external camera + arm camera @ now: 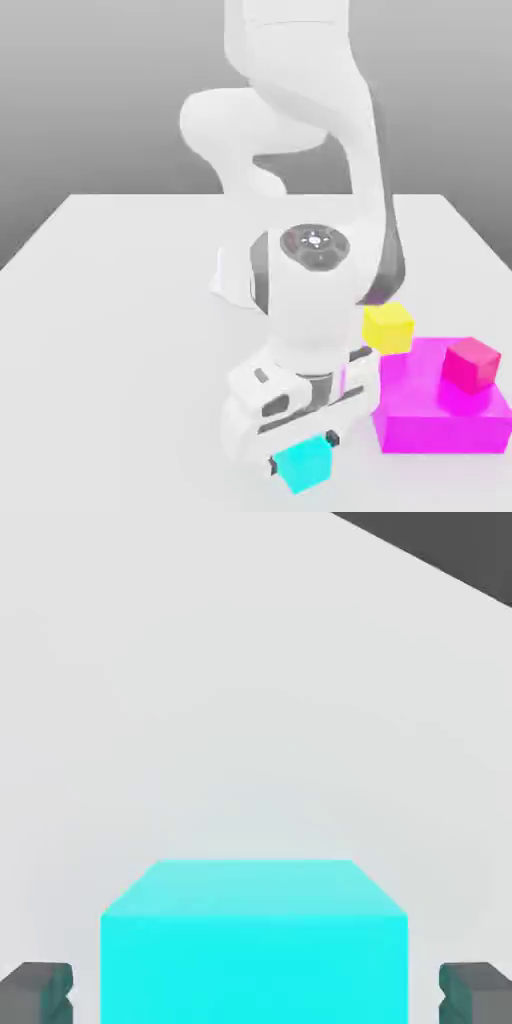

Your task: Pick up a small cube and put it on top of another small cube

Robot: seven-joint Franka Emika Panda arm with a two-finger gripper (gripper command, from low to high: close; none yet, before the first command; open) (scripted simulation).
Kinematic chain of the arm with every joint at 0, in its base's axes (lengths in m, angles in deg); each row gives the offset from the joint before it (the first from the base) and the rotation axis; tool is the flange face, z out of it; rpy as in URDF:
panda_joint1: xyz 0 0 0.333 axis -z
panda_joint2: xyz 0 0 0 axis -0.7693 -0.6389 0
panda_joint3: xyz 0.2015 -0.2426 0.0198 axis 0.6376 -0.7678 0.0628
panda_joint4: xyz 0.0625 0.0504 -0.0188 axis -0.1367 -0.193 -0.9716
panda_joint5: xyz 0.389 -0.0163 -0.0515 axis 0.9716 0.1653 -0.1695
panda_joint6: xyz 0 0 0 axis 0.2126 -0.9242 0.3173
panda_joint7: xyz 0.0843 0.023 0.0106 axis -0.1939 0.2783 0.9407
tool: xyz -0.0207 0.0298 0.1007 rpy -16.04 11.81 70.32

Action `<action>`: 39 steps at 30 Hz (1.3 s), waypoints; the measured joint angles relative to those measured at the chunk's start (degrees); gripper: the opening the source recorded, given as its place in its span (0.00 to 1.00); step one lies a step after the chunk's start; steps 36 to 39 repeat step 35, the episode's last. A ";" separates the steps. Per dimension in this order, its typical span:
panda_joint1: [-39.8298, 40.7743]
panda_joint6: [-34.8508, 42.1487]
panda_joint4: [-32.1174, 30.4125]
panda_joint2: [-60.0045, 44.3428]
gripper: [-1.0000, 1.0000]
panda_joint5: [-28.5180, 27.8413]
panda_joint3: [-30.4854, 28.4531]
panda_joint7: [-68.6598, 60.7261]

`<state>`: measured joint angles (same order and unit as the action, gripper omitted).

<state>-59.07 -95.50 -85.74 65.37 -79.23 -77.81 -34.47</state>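
Gripper (303, 462) sits at the near edge of the white table (110, 330); the arm's bulk hides most of it. Fingers (38, 992) spread, one each side of the cyan cube (304, 466), small gaps both sides, not pinching. Cube's lower part is cut off in hand view. At 2 o'clock: yellow cube (388, 327), red cube (472, 363) atop big magenta block (432, 410). Open table w/ room toward 9–11 o'clock.

A small cyan cube (304, 465) sits on the flat white table (110, 330), below the two-finger gripper (302, 452). Toward the exterior view's right lies a large magenta block (430, 410), with a small pink cube (472, 363) on it. A small yellow cube (388, 327) stands on the back left corner of that block.
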 joint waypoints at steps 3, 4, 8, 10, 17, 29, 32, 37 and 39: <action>0.09 -0.41 0.10 -0.54 0.00 -0.05 0.09 0.05; 0.05 0.20 -0.05 0.23 0.00 -0.14 0.03 0.10; -0.12 5.95 -1.36 7.31 0.00 -0.79 -0.27 0.57; -0.32 8.82 -2.58 11.38 0.00 -0.57 -0.35 0.85; -1.75 11.95 -13.92 25.84 0.00 2.42 0.59 6.94; 0.99 4.93 -25.63 30.58 0.00 -0.43 4.00 17.73; 1.24 -0.96 -25.37 24.43 0.00 -1.17 4.04 18.25; 1.25 -2.36 -25.30 22.96 1.00 -1.38 3.97 18.39; 1.25 -2.36 -25.30 22.96 1.00 -1.38 3.97 18.39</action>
